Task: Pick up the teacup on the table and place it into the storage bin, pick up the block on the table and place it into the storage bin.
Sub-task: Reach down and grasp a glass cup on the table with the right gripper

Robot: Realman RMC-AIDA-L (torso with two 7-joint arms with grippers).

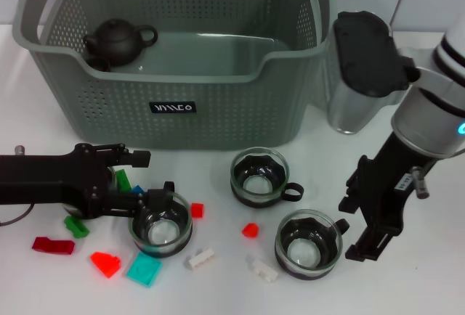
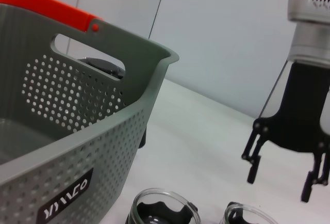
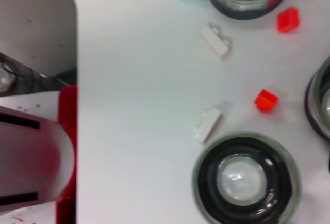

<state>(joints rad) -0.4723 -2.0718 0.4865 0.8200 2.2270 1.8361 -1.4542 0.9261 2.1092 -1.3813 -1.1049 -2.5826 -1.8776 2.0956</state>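
Four glass teacups stand on the white table: one under my left gripper, one at the front left (image 1: pixel 160 226), one in the middle (image 1: pixel 259 177), one at the front right (image 1: pixel 309 243) (image 3: pixel 242 178). Small blocks lie scattered among them: red (image 1: pixel 250 229), white (image 1: pixel 200 258), teal (image 1: pixel 144 268), green (image 1: pixel 123 180). The grey perforated storage bin (image 1: pixel 218 108) (image 2: pixel 77 146) stands behind, holding a black teapot (image 1: pixel 116 41). My left gripper (image 1: pixel 149 178) hovers open above the table, its nearer finger above the front-left teacup's rim, nothing between the fingers. My right gripper (image 1: pixel 357 222) (image 2: pixel 279 178) hangs open and empty beside the front-right teacup.
A metal pitcher with a black lid (image 1: pixel 360 75) stands right of the bin, close behind my right arm. More blocks lie at the front left: dark red (image 1: pixel 52 244), orange-red (image 1: pixel 106 263). A second white block (image 1: pixel 261 268) lies near the front edge.
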